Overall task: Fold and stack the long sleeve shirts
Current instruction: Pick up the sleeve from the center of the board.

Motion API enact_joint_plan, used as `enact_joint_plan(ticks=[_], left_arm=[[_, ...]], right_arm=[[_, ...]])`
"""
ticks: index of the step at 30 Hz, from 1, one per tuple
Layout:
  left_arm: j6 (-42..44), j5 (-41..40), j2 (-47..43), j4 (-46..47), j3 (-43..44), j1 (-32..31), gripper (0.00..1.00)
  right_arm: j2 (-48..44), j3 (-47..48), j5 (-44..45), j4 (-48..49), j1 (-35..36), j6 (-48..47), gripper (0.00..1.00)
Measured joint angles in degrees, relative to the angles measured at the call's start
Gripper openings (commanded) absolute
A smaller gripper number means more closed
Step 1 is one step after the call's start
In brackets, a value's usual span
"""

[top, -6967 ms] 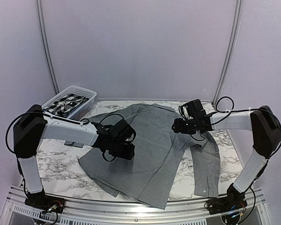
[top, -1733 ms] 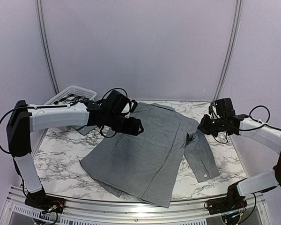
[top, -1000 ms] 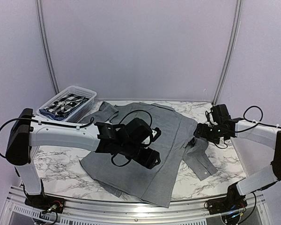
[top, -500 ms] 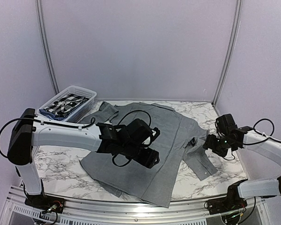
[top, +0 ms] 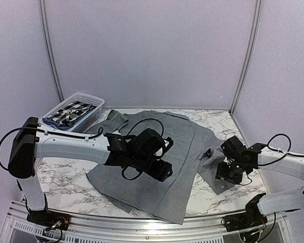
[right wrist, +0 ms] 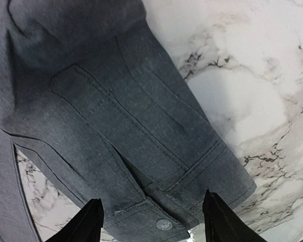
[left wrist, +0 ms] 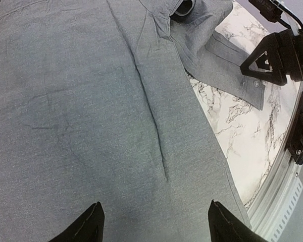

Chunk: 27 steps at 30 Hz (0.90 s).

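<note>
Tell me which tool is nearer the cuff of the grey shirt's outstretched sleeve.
Right. The right tool is directly over the cuff; the left tool is over the body of the shirt, well off to the cuff's left.

The white left arm stretches to mid-frame, its black two-finger left gripper angled down, jaws spread. Lower right, the black right gripper points down, jaws parted.

R gripper jaws apart over grey shirt cuff, marble table
</note>
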Motion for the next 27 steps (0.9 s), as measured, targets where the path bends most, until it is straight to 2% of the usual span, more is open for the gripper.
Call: enact_joint_plan(ticks=[10, 11, 14, 23, 24, 27], left_arm=[[0.5, 0.1, 0.0, 0.5, -0.3, 0.0, 0.73], [0.5, 0.1, 0.0, 0.6, -0.4, 0.0, 0.73], [0.5, 0.1, 0.0, 0.8, -0.9, 0.0, 0.73], [0.7, 1.7, -0.5, 1.0, -3.8, -0.2, 0.70], [0.8, 1.9, -0.8, 1.0, -4.2, -0.3, 0.70], [1.0, 2.3, -1.2, 1.0, -4.4, -1.4, 0.67]], right_arm=[[3.8, -1.7, 4.7, -2.1, 8.7, 6.8, 0.62], [4.1, -1.7, 5.2, -1.9, 9.2, 7.3, 0.60], [5.1, -1.6, 6.3, -0.9, 10.7, 8.6, 0.41], [7.1, -0.3, 8.1, 1.7, 11.8, 9.0, 0.04], [7.1, 0.0, 8.1, 1.4, 11.8, 9.0, 0.00], [7.1, 2.2, 8.1, 0.3, 11.9, 8.4, 0.00]])
